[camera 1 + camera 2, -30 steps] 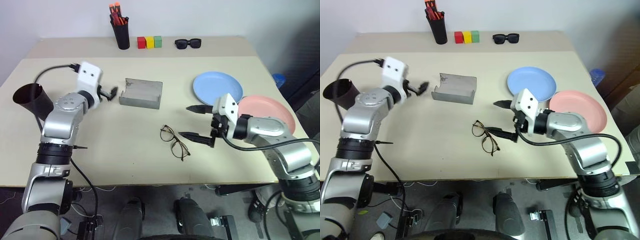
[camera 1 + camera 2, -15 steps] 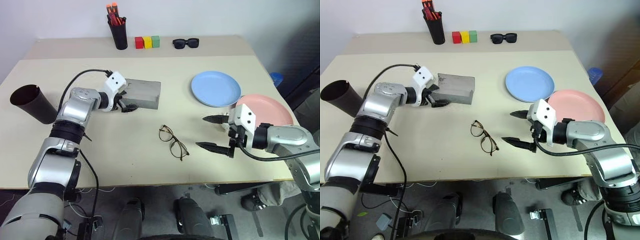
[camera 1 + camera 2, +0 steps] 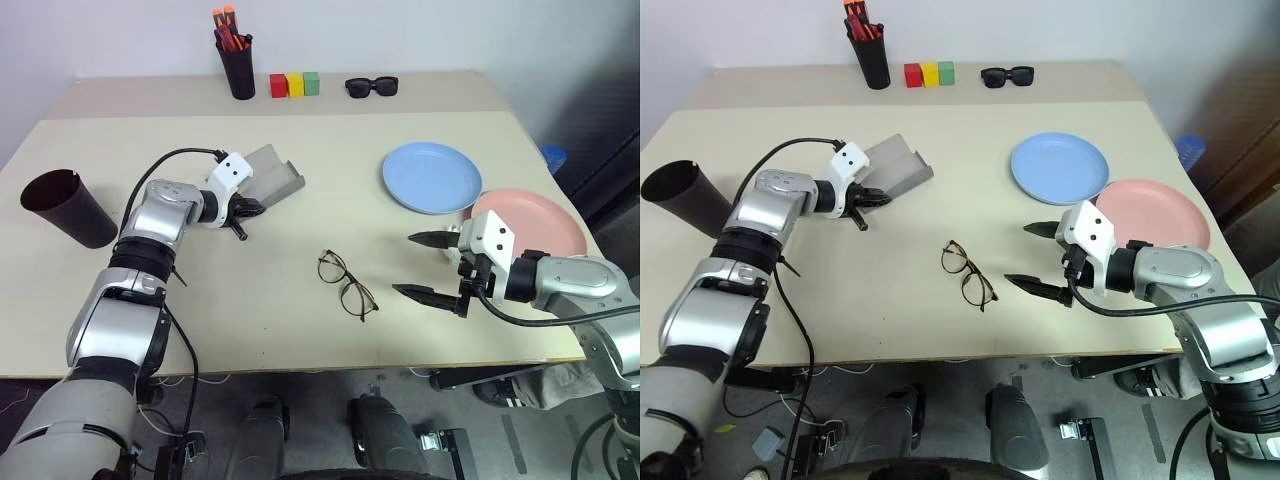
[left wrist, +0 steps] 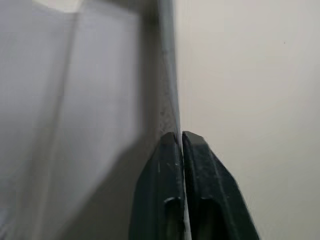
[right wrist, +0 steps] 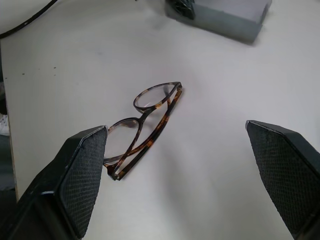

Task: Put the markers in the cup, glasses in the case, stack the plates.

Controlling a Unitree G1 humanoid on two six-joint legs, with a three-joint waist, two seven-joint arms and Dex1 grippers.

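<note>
The grey case (image 3: 272, 178) sits left of centre, skewed and tipped, and my left gripper (image 3: 243, 210) is shut on the thin edge of its wall. In the left wrist view both fingers (image 4: 170, 190) pinch that edge of the case (image 4: 75, 100). The tortoiseshell-framed glasses (image 3: 347, 283) lie folded on the table near the front middle. My right gripper (image 3: 403, 264) hovers open just right of them; the right wrist view has the glasses (image 5: 145, 125) ahead between its spread fingers. The dark cup (image 3: 62, 205) stands far left. The blue plate (image 3: 432, 177) and pink plate (image 3: 530, 222) lie side by side at right. The markers are in view.
At the table's back edge stand a black pen holder (image 3: 238, 62) with orange-capped markers, three small coloured blocks (image 3: 298, 84) and black sunglasses (image 3: 375, 87). Bare tabletop (image 3: 250, 300) stretches between the case and the front edge.
My left gripper reached the case, then shut on its wall; the case has swung and tipped up. My right gripper drew back to the right of the glasses, still open.
</note>
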